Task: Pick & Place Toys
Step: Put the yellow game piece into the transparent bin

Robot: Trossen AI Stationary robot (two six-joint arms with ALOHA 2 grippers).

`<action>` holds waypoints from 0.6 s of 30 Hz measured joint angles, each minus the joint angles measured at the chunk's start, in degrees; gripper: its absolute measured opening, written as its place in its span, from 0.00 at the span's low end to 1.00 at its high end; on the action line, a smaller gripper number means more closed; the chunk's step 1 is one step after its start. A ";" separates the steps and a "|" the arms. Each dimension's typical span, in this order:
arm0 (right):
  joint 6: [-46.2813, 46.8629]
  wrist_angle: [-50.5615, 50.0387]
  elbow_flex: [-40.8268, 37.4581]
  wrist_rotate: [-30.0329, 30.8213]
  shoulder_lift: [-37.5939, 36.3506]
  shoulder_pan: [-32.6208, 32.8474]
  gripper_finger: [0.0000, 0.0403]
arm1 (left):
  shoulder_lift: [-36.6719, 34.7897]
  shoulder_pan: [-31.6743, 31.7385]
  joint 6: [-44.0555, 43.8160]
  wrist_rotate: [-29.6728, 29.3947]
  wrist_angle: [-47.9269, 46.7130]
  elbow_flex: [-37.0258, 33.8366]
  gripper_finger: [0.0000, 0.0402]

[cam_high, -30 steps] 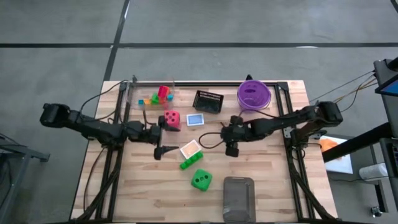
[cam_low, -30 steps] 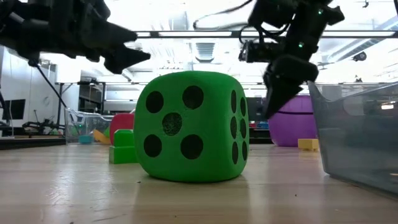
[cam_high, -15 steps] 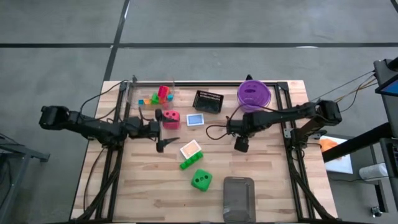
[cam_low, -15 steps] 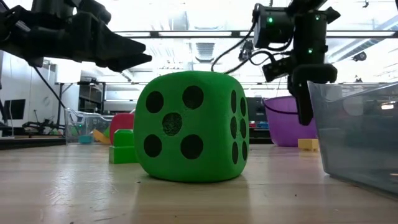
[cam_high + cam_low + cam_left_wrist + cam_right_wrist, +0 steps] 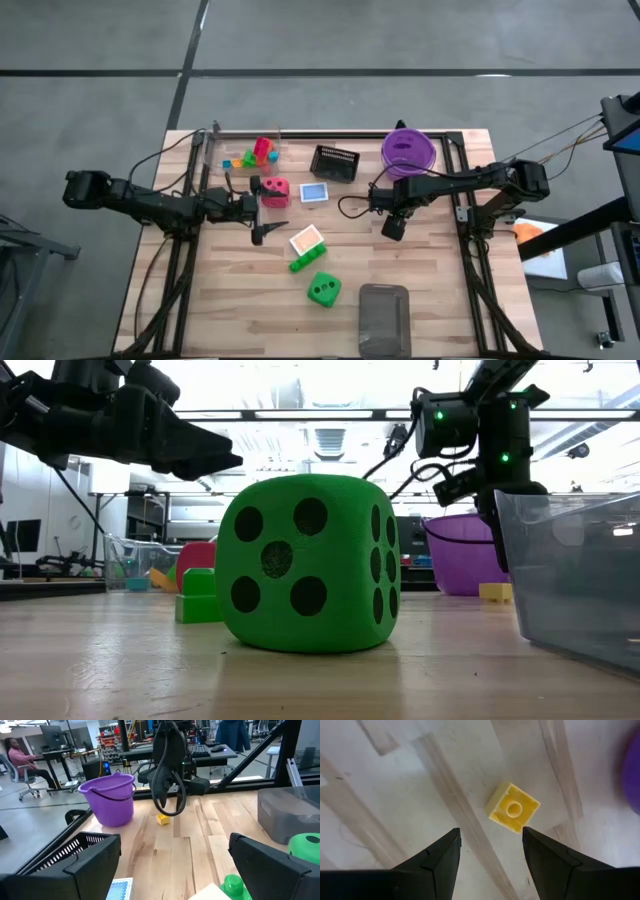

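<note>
— Where is the right pincer (image 5: 490, 862)?
— Above the surface (image 5: 440, 290), pointing down, a brick (image 5: 512, 813) just ahead of its tips, the bowl (image 5: 407, 151) behind it.

— And the left pincer (image 5: 262, 212)?
— Beside one die (image 5: 276, 191), with a card (image 5: 314, 192) to that die's right. The basket (image 5: 335, 162) sits behind the card, the other die (image 5: 323, 289) nearer the front.

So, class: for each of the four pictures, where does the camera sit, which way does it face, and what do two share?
High: overhead, straight down on the wooden table; both arms show.
Low: table height, level; the big green dotted die fills it.
Left wrist: past the open left gripper toward the open right gripper.
Right wrist: downward at the small yellow plastic brick, which both wrist views share.
</note>
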 joint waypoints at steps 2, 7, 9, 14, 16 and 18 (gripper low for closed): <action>0.04 0.51 -0.79 0.01 0.01 -0.39 0.52 | 0.00 0.00 -0.88 -0.02 -0.77 -0.02 0.93; -1.61 4.18 -2.77 0.07 0.02 -1.89 0.52 | 0.00 0.00 -2.41 0.02 -1.11 -1.22 0.93; -3.21 6.55 -3.93 0.26 0.00 -2.65 0.52 | 0.00 0.00 -2.37 0.00 -0.93 -1.22 0.93; -6.23 9.21 -6.71 0.28 0.02 -4.78 0.52 | 0.00 0.00 -1.33 -0.01 -0.04 -1.05 0.93; -7.51 9.94 -7.40 -1.06 0.02 -5.19 0.52 | 0.00 0.00 -1.33 -0.02 -0.08 -1.05 0.93; -8.62 11.91 -7.71 -3.52 0.02 -5.24 0.52 | 0.00 0.00 -1.35 -0.02 -0.07 -1.05 0.93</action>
